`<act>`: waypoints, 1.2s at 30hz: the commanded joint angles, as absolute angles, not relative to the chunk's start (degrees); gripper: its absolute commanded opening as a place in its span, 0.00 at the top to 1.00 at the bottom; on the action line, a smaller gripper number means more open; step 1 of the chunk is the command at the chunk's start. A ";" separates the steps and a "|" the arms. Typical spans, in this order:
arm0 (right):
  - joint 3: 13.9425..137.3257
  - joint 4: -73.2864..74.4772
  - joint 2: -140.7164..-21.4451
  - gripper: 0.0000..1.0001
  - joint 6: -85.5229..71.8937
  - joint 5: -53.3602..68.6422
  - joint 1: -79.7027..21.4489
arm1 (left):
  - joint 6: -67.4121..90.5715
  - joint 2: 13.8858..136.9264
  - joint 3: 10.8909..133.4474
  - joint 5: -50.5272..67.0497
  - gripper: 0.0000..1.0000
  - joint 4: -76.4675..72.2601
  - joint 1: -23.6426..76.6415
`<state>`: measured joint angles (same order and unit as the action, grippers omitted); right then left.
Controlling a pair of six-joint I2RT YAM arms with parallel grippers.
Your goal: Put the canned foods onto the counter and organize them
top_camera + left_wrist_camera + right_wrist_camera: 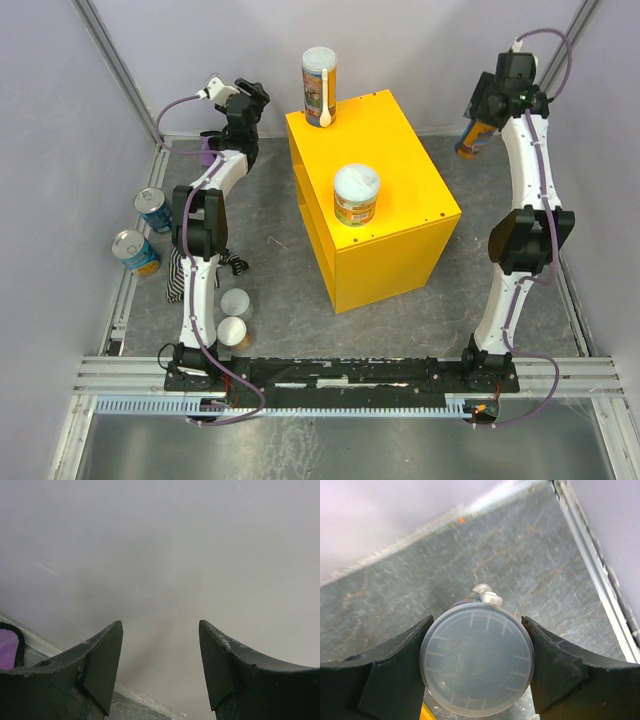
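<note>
Two cans on top: we see a tall tube [320, 82] at the far left corner of the yellow counter [400, 150], a white spoon [327, 105] against its side, and a short white-lidded tub [356, 195] upright nearer the middle of the top.
Right gripper [477, 621]: we find its fingers pressed against both sides of a clear-lidded tube [476, 666], gripping it just under the lid.
Where that tube is: in the top view it is at the far right of the table, well apart from the counter; we cannot tell whether it is lifted or standing.
Left gripper [160, 627]: jaws spread wide with nothing between them, facing the pale back wall, a purple cloth [7, 647] just beside it.
Blue tins: we count two, the far blue tin [153, 210] and the near blue tin [135, 252], both upright by the table's left edge.
Pale-lidded tubs: two, the upper tub [235, 303] and the lower tub [232, 332], just beside the left arm near its base.
Striped cloth [178, 272]: lies partly under the left arm, between the tins and those tubs.
</note>
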<state>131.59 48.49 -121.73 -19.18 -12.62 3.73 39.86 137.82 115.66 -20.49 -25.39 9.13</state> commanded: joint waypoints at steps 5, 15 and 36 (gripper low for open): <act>141.67 40.41 -108.31 0.99 -14.81 -12.66 -1.05 | 41.93 136.90 120.86 -23.03 0.31 -26.47 9.43; 142.98 35.52 -102.52 0.99 -8.99 -13.23 -10.12 | 41.22 138.13 124.32 -22.31 0.31 -25.25 9.47; 142.14 30.25 -94.97 0.99 -2.09 -16.66 -22.83 | 41.62 137.90 125.58 -21.86 0.32 -24.52 9.48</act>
<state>138.76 41.67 -99.46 -3.31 -15.79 -22.11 40.53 138.19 122.93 -20.97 -23.03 9.13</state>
